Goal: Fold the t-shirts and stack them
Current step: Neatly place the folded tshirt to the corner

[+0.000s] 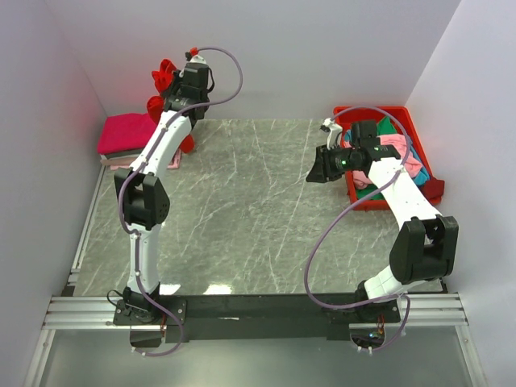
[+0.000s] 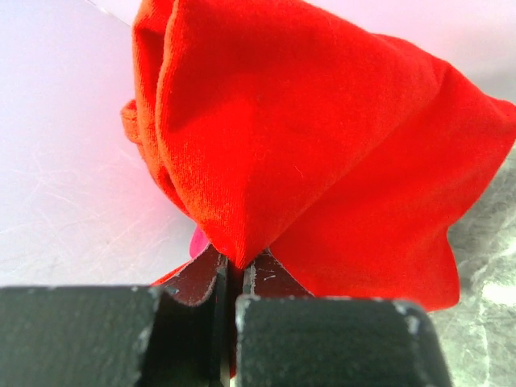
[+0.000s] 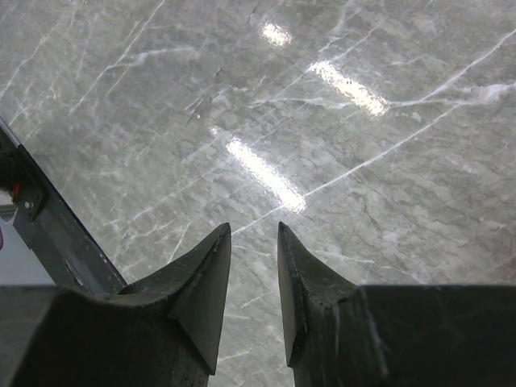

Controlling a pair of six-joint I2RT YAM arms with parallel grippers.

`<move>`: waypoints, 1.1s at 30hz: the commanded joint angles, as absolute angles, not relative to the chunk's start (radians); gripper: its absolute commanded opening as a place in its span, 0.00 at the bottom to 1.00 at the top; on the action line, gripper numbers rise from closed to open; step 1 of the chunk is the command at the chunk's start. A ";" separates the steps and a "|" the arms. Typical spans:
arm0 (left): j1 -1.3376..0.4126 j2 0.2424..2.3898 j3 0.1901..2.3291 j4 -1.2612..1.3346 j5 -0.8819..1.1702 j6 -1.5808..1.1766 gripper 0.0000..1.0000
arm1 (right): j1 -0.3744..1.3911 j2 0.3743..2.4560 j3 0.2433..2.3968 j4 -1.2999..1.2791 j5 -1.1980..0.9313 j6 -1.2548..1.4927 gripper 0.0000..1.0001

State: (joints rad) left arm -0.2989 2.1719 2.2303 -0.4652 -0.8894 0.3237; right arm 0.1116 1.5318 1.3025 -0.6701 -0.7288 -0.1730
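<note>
Plain white walls enclose a grey marbled tabletop glinting with bright light reflections.

The worktop is a grey marbled slab with white veins, glossy enough to show lamp glare. At its far left corner a folded magenta t-shirt lies on paler folded cloth. At the far right stands a red bin heaped with crumpled t-shirts.
</note>
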 commanded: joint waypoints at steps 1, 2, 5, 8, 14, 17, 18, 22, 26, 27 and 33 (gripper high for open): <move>-0.301 2.089 2.295 -0.381 -0.943 0.363 0.00 | 0.118 1.496 1.299 -0.643 -0.753 -0.173 0.37; -0.301 2.086 2.296 -0.367 -0.948 0.371 0.00 | 0.117 1.494 1.299 -0.644 -0.755 -0.173 0.37; -0.295 2.071 2.293 -0.344 -0.951 0.393 0.00 | 0.118 1.494 1.299 -0.643 -0.756 -0.173 0.37; -0.279 2.057 2.293 -0.342 -0.951 0.390 0.00 | 0.118 1.494 1.298 -0.643 -0.756 -0.173 0.37; -0.273 2.031 2.279 -0.325 -0.962 0.402 0.00 | 0.117 1.497 1.296 -0.643 -0.761 -0.172 0.37; -0.272 2.022 2.281 -0.324 -0.966 0.406 0.00 | 0.118 1.494 1.296 -0.640 -0.761 -0.170 0.37; -0.272 2.020 2.280 -0.324 -0.968 0.408 0.00 | 0.117 1.494 1.296 -0.640 -0.762 -0.170 0.37; -0.264 2.010 2.272 -0.321 -0.963 0.408 0.00 | 0.118 1.493 1.295 -0.641 -0.762 -0.170 0.37; -0.253 1.990 2.247 -0.307 -0.960 0.414 0.00 | 0.118 1.493 1.295 -0.640 -0.761 -0.172 0.37; -0.250 1.987 2.241 -0.305 -0.959 0.414 0.00 | 0.117 1.494 1.296 -0.641 -0.762 -0.173 0.37; -0.238 1.971 2.223 -0.301 -0.954 0.414 0.00 | 0.117 1.493 1.296 -0.643 -0.765 -0.173 0.37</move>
State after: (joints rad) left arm -0.2466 2.0640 2.2185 -0.3763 -0.9401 0.4030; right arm 0.1120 1.5318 1.3010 -0.6659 -0.7475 -0.1730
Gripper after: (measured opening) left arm 0.052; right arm 0.372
